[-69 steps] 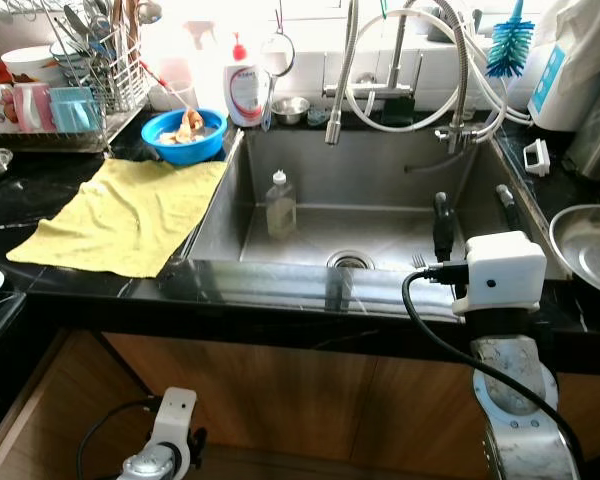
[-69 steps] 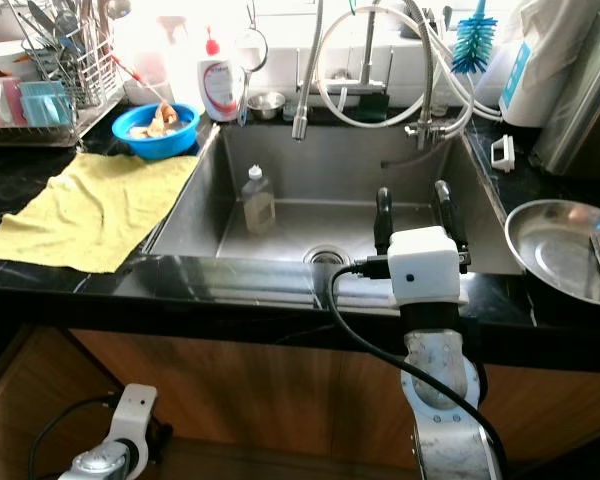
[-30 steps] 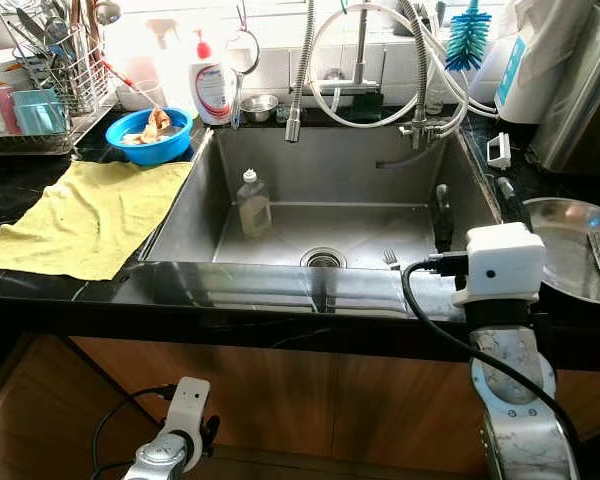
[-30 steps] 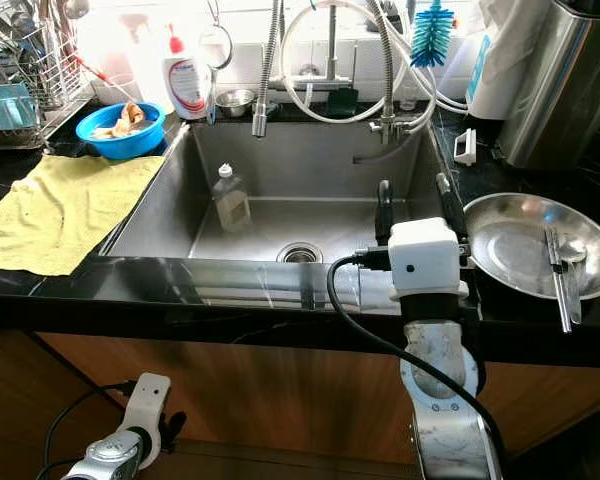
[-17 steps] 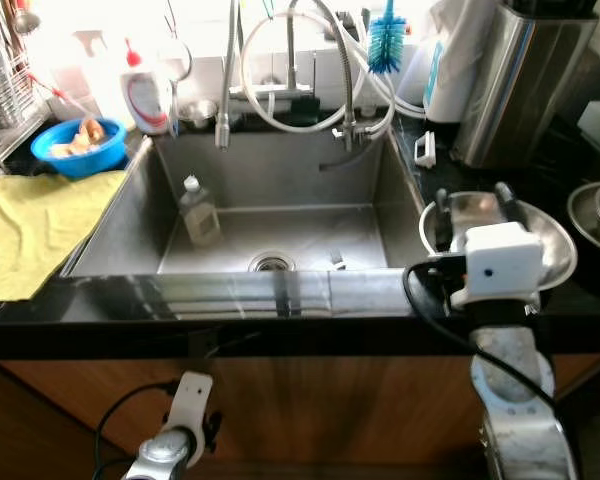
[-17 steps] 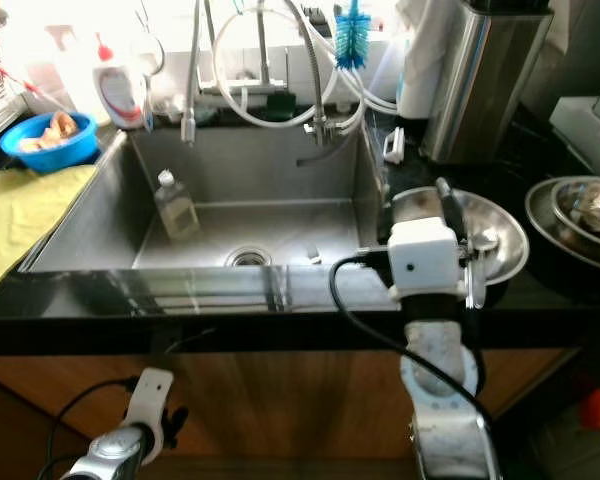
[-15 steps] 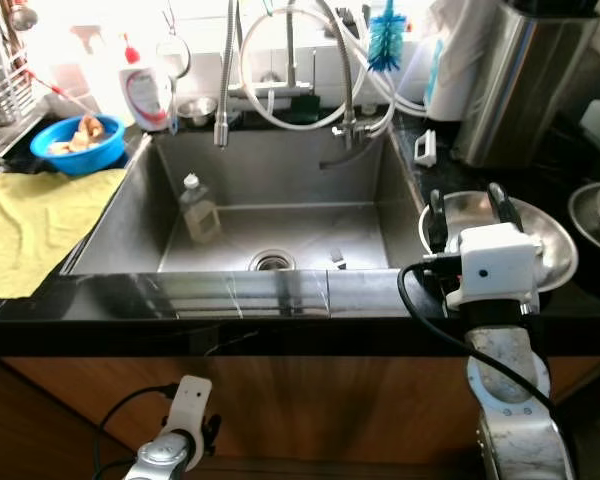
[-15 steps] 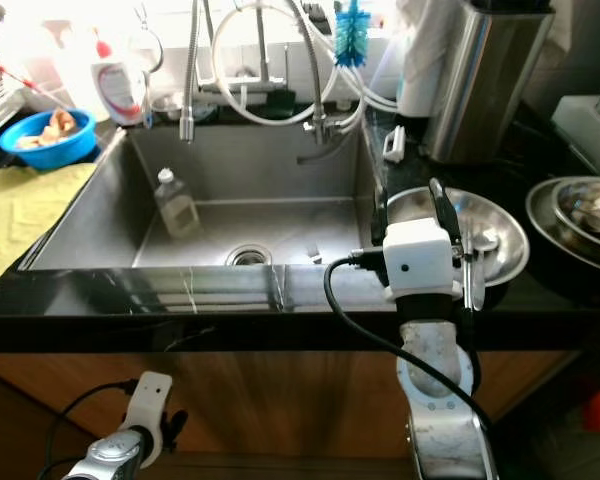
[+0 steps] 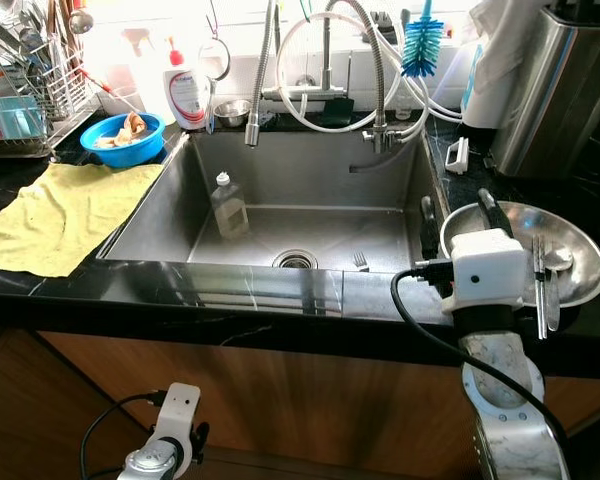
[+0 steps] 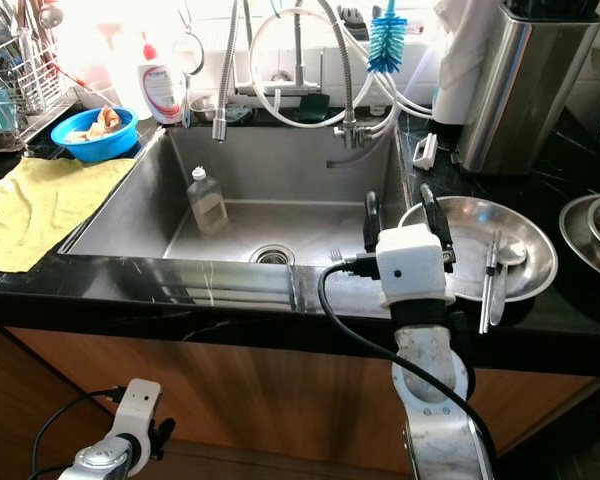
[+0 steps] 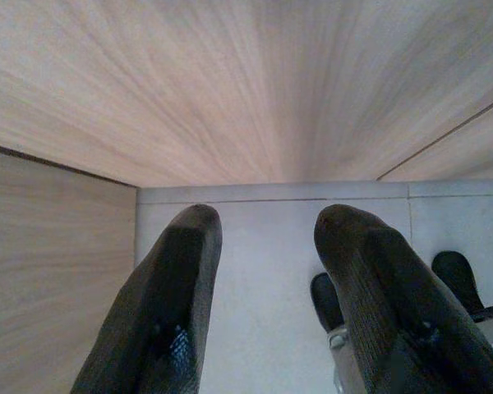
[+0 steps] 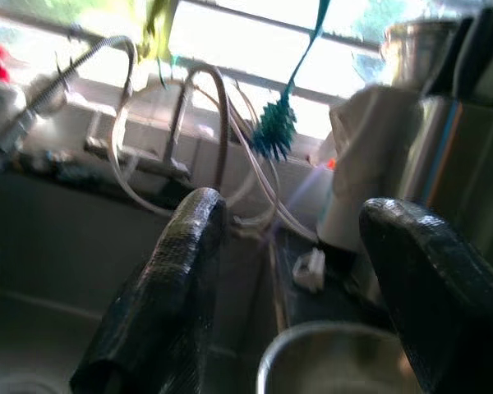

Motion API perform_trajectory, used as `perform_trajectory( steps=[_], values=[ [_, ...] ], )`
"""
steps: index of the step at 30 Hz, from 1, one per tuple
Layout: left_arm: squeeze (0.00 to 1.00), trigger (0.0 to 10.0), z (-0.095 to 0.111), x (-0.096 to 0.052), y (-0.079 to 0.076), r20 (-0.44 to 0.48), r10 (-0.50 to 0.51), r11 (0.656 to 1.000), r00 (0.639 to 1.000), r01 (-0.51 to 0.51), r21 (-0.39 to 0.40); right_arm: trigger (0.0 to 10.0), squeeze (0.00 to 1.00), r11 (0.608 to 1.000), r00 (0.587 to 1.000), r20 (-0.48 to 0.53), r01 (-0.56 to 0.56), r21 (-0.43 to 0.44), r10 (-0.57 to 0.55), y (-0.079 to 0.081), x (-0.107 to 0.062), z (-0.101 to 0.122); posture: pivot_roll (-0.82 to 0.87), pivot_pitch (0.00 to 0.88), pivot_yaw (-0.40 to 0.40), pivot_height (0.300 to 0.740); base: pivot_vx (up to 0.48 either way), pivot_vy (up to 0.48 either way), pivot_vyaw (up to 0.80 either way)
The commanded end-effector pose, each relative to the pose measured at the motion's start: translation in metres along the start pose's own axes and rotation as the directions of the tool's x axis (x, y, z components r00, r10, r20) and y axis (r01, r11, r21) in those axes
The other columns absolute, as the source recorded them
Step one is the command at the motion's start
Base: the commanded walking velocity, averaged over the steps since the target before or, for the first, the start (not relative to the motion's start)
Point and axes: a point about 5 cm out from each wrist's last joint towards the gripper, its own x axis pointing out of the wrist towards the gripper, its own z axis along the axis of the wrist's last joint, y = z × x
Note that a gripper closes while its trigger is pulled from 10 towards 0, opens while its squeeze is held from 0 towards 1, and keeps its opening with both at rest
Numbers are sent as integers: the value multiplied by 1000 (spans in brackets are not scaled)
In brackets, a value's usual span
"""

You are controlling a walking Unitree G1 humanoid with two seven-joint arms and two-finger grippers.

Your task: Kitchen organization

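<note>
My right gripper [image 9: 458, 218] is open and empty, held up over the counter's front edge. One finger [image 9: 425, 222] is over the sink's right wall and the other over the left rim of a steel bowl [image 9: 570, 250]. That bowl holds steel utensils [image 9: 540, 285]. In the right wrist view the open fingers [image 12: 181, 271] frame the bowl [image 12: 337, 361] and a blue bottle brush [image 12: 275, 131]. The steel sink [image 9: 180, 190] holds a clear bottle [image 9: 228, 205] and a fork [image 9: 360, 261]. My left gripper [image 11: 263, 238] hangs open low by the wooden cabinet, above the floor.
A yellow cloth [image 9: 50, 215] lies on the black counter to the left, with a blue bowl [image 9: 128, 135], a dish rack [image 9: 30, 110] and a soap bottle [image 9: 187, 95] behind it. Faucet hoses [image 9: 325, 90] arch over the sink. A tall steel canister [image 9: 565, 90] stands at the back right.
The camera swung to the right and then slightly back left. The right gripper has shifted from over the sink's right part to its right rim beside the steel bowl.
</note>
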Motion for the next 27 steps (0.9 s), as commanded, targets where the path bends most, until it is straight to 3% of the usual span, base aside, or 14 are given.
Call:
perform_trajectory(
  steps=[1, 7, 19, 26, 27],
  values=[
    [0, 10000, -1, -1, 6, -11, 21, 1000, 1000, -21, 0, 10000, 0, 999, 999, -19, 40, -19, -41, -5, -7, 0, -188, 0, 74, 740, 0, 0, 0],
    [0, 10000, -1, 0, 1, -16, 9, 1000, 1000, -9, -5, 10000, 0, 1000, 998, -64, 13, 2, -12, 0, -32, -2, -199, 0, 78, 740, 0, 0, 0],
    [0, 10000, -6, -1, -2, -28, -6, 1000, 1000, 7, 8, 10000, 0, 998, 996, -60, 69, 1, -69, -5, -51, 9, -209, 0, 80, 740, 0, 0, 0],
    [0, 10000, -6, -1, -3, -29, -13, 1000, 999, 14, 15, 10000, 0, 993, 987, -107, 118, -15, -119, -13, -67, 9, -219, 0, 81, 740, 0, 0, 0],
    [0, 10000, -5, 0, -3, -29, -14, 1000, 999, 14, 15, 10000, 0, 987, 974, -163, 160, -2, -158, -19, -76, 5, -225, 0, 82, 740, 0, 0, 0]
  ],
)
